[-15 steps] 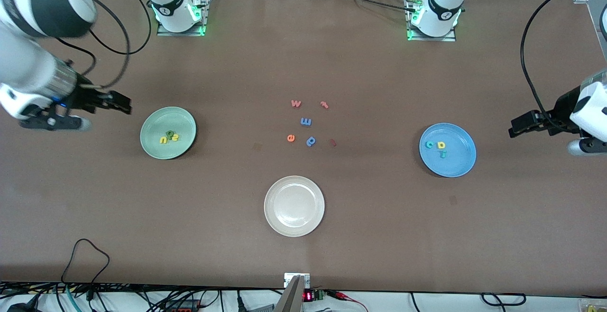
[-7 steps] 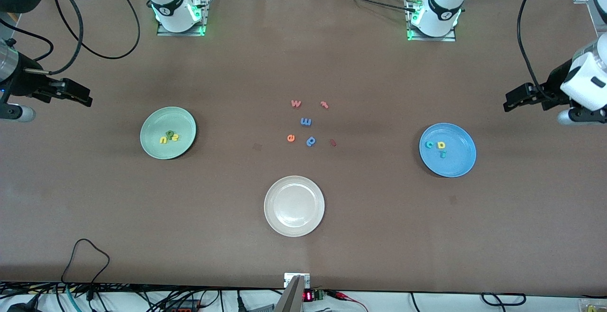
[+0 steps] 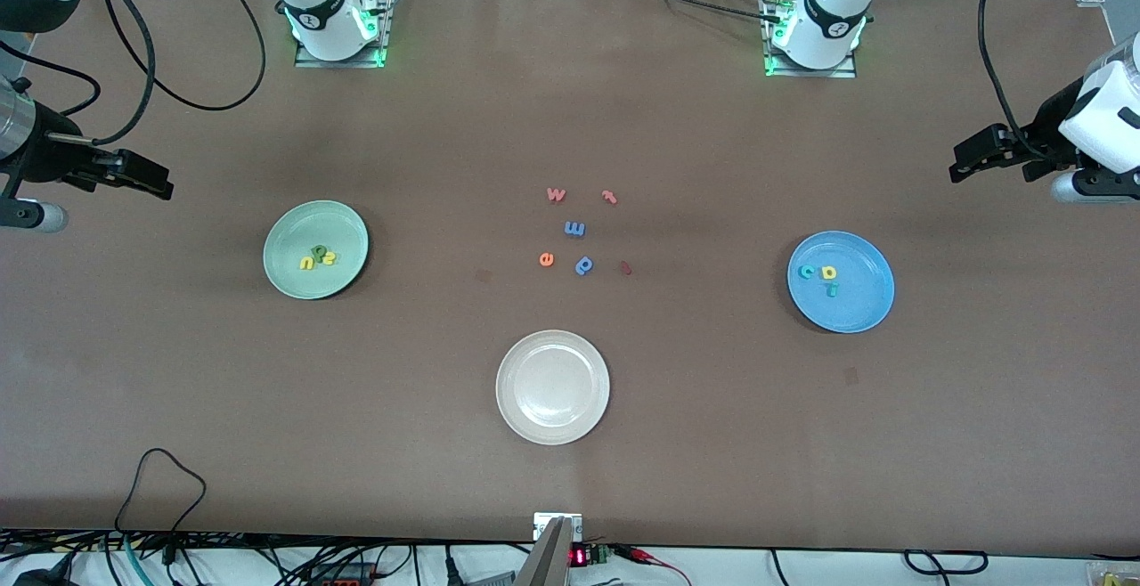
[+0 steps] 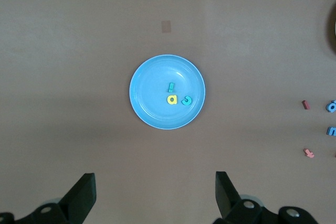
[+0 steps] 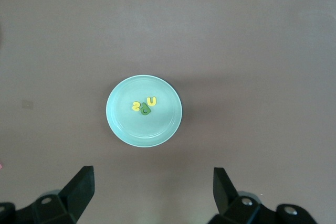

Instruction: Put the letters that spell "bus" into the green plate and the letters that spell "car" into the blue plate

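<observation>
Nearest the front camera, a white plate [image 3: 552, 386] sits empty toward the middle of the bench's near edge.

Farther in, the green plate [image 3: 294, 279] lies toward the right arm's end of the bench and holds the letters that spell "bus": the yellow "u" [image 3: 306, 263], the dark green "b" [image 3: 318, 252] and the yellow "s" [image 3: 329, 258], bunched close together near the plate's middle. Toward the left arm's end, at about the same depth, the blue plate [image 3: 859, 305] holds the letters that spell "car": the teal "c" [image 3: 807, 272], the yellow "a" [image 3: 829, 272] and the teal "r" [image 3: 832, 289], also close together.

Between the two plates, at the bench's middle, spare letters lie loose: an orange "e" [image 3: 547, 259], a blue "p" [image 3: 584, 265], a small dark red piece [image 3: 626, 268], a blue "m" [image 3: 574, 229], then a pink "w" [image 3: 556, 195] and a red "t" [image 3: 609, 197].

The right hand [image 3: 147, 178] hangs over the bare bench at the right arm's end, its fingers [image 5: 79, 190] spread wide and empty. The left hand [image 3: 971, 158] hangs over the left arm's end, fingers [image 4: 224, 192] likewise apart, holding nothing.
</observation>
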Robot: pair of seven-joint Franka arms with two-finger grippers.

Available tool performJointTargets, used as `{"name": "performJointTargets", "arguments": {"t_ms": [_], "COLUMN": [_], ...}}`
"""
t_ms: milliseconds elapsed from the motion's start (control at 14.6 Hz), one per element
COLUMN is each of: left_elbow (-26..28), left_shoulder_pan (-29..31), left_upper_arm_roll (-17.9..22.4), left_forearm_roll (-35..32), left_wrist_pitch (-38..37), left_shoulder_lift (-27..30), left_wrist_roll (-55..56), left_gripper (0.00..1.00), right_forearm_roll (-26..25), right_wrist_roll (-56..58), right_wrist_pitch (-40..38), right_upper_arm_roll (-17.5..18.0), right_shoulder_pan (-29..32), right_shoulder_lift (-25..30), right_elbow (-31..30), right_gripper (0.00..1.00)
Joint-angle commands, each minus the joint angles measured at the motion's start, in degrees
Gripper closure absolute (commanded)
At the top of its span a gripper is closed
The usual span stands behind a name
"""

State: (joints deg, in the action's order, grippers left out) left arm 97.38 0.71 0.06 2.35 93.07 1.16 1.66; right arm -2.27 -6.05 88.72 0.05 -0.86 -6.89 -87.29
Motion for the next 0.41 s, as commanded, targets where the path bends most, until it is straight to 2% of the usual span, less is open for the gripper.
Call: {"name": "performJointTargets", "arguments": {"t_ms": [0,342], "left_elbow": [1.1,1.1], "left_shoulder_pan": [-0.2,-0.2], "left_upper_arm_roll": [-0.1,-0.1], "left_forearm_roll": [-1.0,-1.1], "left_wrist_pitch": [-0.7,-1.2], "left_shoulder_lift": [1.4,1.4], "left_wrist_roll": [-1.3,-1.3], "left_gripper": [0.00,0.00], "right_forearm_roll": [-0.2,0.0], "right_wrist_roll": [-0.7,-0.6], "right_wrist_pitch": [-2.0,-2.0], "right_upper_arm_roll": [-0.1,-0.1], "right_shoulder_pan": [-0.6,-0.6], "right_shoulder_lift": [0.1,1.0], "right_elbow": [1.2,-0.2], "right_gripper": [0.00,0.00]}}
